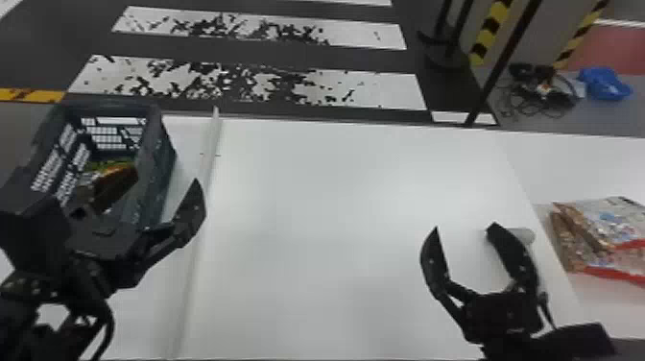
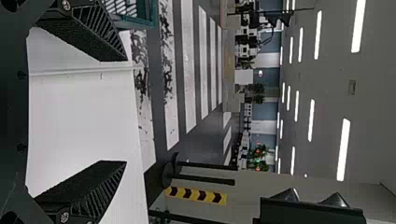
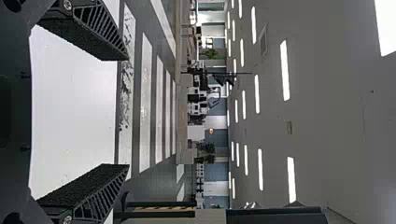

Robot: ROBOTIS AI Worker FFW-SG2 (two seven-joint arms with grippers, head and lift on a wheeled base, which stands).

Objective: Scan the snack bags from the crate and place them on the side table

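Note:
In the head view, my left gripper (image 1: 105, 242) is beside the near end of the dark crate (image 1: 156, 163), partly covering it; snack bags (image 1: 115, 185) in orange, green and brown lie inside. The left wrist view has the left gripper (image 2: 125, 111) open with nothing between its fingers, and a corner of the crate (image 2: 152, 14). My right gripper (image 1: 464, 229) is over the right part of the white table, open and holding nothing; it appears likewise as the right gripper (image 3: 127, 112) in its wrist view. More snack bags (image 1: 609, 225), silver with red edges, lie on the side table (image 1: 576, 168) at the right.
A white table (image 1: 336, 201) spans the middle, with a pale raised strip (image 1: 199, 211) along its left part. A small whitish object (image 1: 526, 235) is partly hidden behind the right gripper's finger. Black poles and cables (image 1: 542, 86) stand or lie beyond the tables.

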